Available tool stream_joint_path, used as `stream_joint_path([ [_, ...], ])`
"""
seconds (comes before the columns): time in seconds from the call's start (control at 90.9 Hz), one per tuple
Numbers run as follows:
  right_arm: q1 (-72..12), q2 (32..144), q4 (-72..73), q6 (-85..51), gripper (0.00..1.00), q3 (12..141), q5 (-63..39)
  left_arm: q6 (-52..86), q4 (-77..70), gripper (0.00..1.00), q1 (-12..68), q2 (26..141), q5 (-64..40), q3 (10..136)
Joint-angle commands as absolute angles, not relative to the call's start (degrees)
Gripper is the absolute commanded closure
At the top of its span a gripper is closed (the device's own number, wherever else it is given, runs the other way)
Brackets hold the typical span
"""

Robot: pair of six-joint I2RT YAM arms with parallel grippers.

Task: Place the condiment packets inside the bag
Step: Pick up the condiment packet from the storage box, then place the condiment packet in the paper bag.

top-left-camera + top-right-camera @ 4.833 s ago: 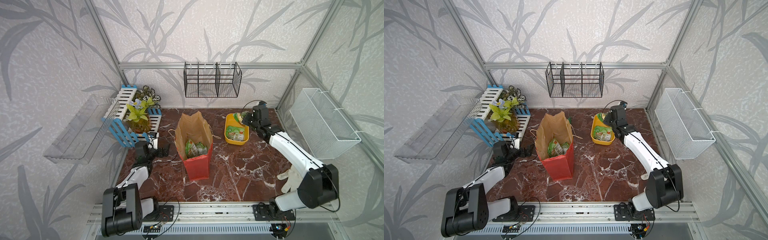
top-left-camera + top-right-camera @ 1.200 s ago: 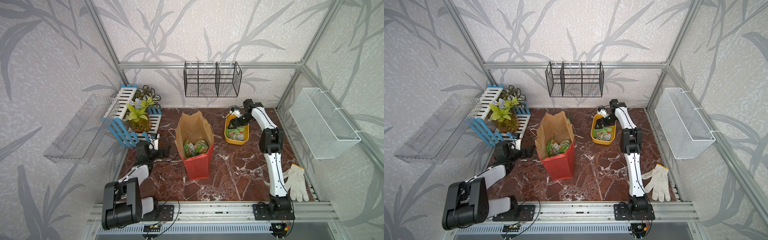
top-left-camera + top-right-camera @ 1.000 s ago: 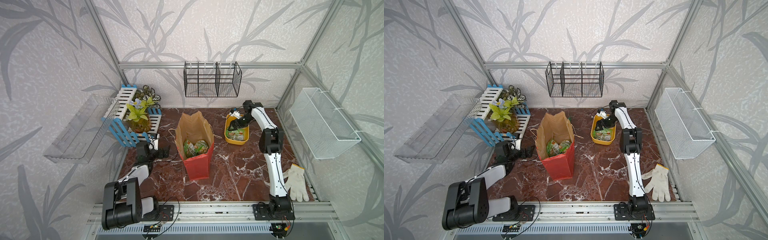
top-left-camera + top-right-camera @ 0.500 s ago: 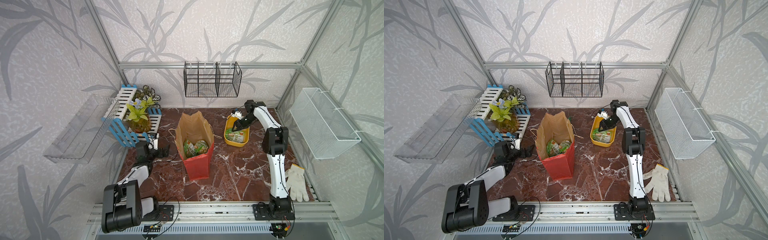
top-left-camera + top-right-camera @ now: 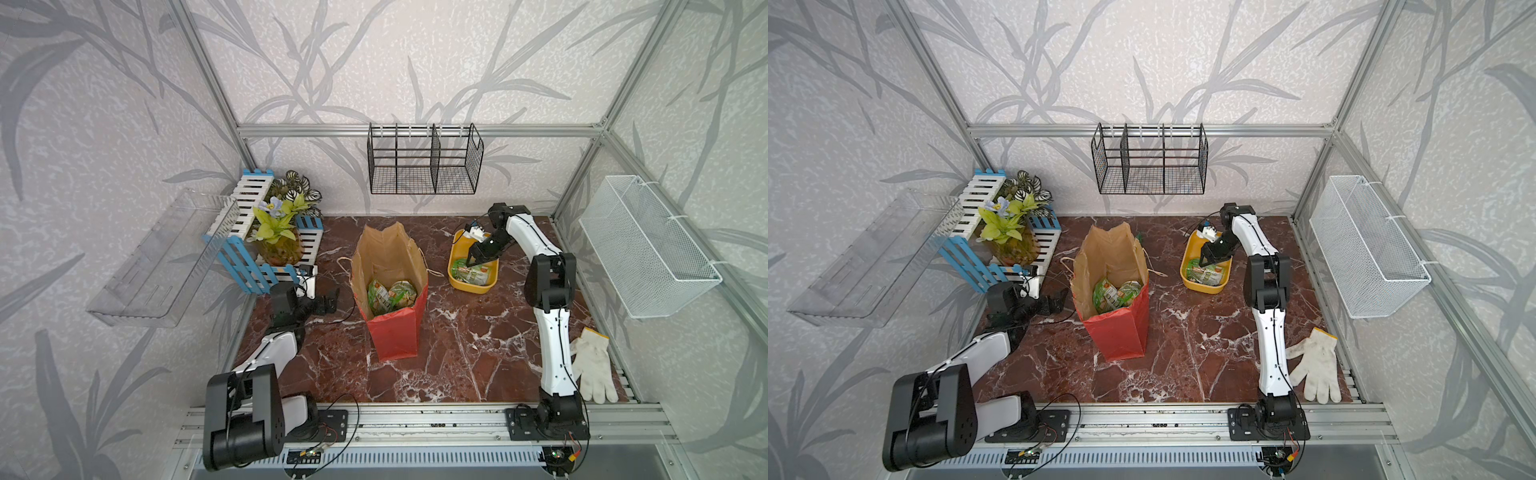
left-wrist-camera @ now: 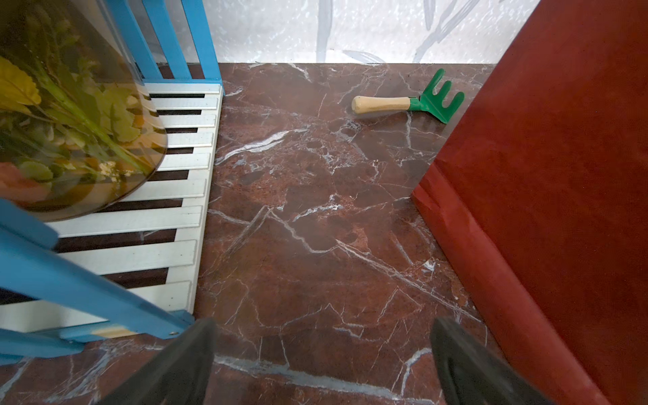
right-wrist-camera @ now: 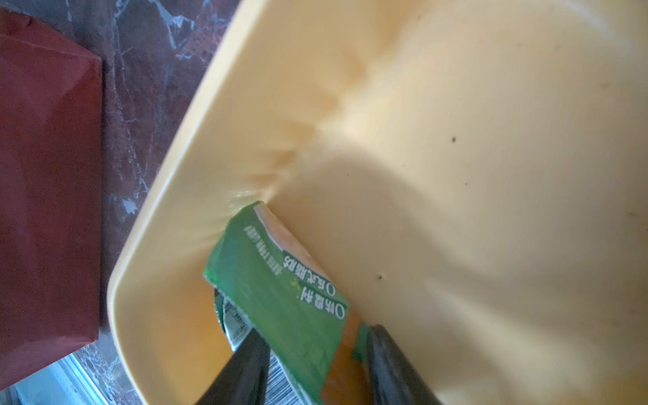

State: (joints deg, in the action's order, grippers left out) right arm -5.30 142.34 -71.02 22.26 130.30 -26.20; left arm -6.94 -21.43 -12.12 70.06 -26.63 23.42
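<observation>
Marble tabletop [image 5: 469, 345]: open room between bag [image 5: 395, 332] and right arm. White glove [image 5: 592, 365] near right edge.
Left gripper [image 6: 322, 329]: jaws wide apart, empty, low between slatted rack [image 6: 175, 189] and bag.
Right gripper [image 7: 315, 338]: inside yellow tub [image 5: 469, 288], closing on green condiment packet [image 7: 280, 291].
Tub: further packet beneath.
Bag: upright, mouth open, condiment packets [image 5: 390, 293] at bottom.
</observation>
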Motion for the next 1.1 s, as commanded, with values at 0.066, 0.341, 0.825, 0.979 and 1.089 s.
stream_joint_path([
  [0.066,-5.5,142.1,-70.6,21.5,0.6,130.4,-24.5,-7.4,-21.6,0.0,-12.3,69.1,-26.5,23.7],
  [0.341,-5.4,137.1,-65.2,18.9,1.0,128.6,-22.8,-7.4,-21.6,0.0,-12.3,68.7,-26.4,23.6],
  [0.825,-2.6,111.2,-45.9,4.3,1.0,103.8,-33.2,-7.6,-21.9,0.0,-12.3,68.0,-27.4,23.0],
  [0.979,-2.0,103.2,-42.1,-3.3,1.0,99.3,-32.4,-7.6,-22.0,0.0,-12.3,67.7,-27.7,22.9],
  [1.089,-2.0,96.0,-37.4,-8.6,1.0,94.9,-32.0,-7.6,-22.0,0.0,-12.2,67.5,-27.9,22.7],
])
